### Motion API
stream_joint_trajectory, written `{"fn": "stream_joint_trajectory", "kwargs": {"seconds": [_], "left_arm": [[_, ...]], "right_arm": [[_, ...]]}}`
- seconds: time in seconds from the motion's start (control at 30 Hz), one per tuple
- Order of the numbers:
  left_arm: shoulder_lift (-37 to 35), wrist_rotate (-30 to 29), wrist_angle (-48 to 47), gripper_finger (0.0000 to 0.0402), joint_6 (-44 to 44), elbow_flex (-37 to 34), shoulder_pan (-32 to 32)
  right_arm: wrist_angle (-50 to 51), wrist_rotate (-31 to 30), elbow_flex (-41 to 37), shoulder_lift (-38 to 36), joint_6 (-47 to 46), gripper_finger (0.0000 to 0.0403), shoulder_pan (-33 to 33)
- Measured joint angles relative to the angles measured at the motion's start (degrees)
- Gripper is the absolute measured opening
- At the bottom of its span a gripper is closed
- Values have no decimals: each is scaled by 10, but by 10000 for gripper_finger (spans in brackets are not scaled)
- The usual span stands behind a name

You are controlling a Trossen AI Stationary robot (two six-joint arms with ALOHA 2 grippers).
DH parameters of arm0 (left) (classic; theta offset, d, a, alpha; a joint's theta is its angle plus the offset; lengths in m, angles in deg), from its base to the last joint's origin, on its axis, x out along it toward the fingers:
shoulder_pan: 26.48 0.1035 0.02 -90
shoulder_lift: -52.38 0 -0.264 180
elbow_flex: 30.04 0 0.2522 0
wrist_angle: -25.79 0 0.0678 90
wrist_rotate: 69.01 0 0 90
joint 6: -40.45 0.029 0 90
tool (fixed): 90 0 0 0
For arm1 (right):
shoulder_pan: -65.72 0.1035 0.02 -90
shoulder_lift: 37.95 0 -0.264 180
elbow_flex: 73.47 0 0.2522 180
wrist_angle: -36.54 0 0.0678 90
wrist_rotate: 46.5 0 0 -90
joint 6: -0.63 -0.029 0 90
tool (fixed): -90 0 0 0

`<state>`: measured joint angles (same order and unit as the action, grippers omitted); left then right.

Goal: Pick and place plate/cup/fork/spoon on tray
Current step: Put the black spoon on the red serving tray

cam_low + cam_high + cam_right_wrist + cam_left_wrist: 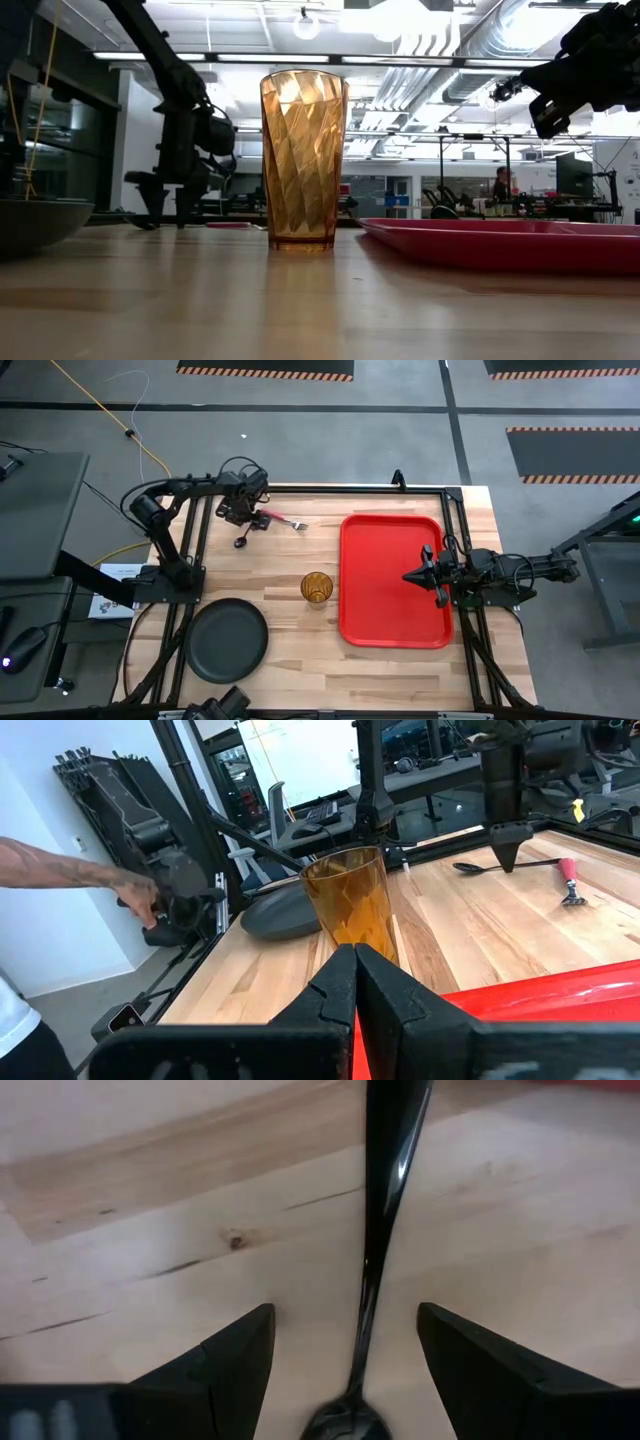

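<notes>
The black spoon (385, 1200) lies flat on the table at the far left, next to the pink-handled fork (280, 517). My left gripper (345, 1370) is open and points down. Its fingers stand on either side of the spoon's handle near the bowl (345, 1422) and do not touch it. It also shows in the right wrist view (505, 845). The amber cup (317, 587) stands upright mid-table. The dark plate (228, 640) lies at the near left. My right gripper (425, 574) is shut and empty, above the red tray (385, 610).
The tray lies on the table's right half, with the cup just left of it. A person's arm (70, 870) reaches to a black device beyond the table's near edge. Bare wood lies between the cup and the utensils.
</notes>
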<state>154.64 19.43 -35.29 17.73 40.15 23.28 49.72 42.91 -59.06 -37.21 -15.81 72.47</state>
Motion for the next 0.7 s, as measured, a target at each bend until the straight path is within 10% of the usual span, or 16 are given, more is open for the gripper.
{"fn": "stream_joint_trajectory", "kwargs": {"seconds": [0.2, 0.5, 0.7], "left_arm": [[-6, -3, 15, 205, -9, -18, -12], [-12, 0, 28, 16, -25, -21, -30], [-59, -4, -17, 7, -16, -5, -38]], "right_arm": [[0, -1, 0, 0, 0, 0, 0], [0, 1, 0, 0, 0, 0, 0], [0, 1, 0, 0, 0, 0, 0]]}}
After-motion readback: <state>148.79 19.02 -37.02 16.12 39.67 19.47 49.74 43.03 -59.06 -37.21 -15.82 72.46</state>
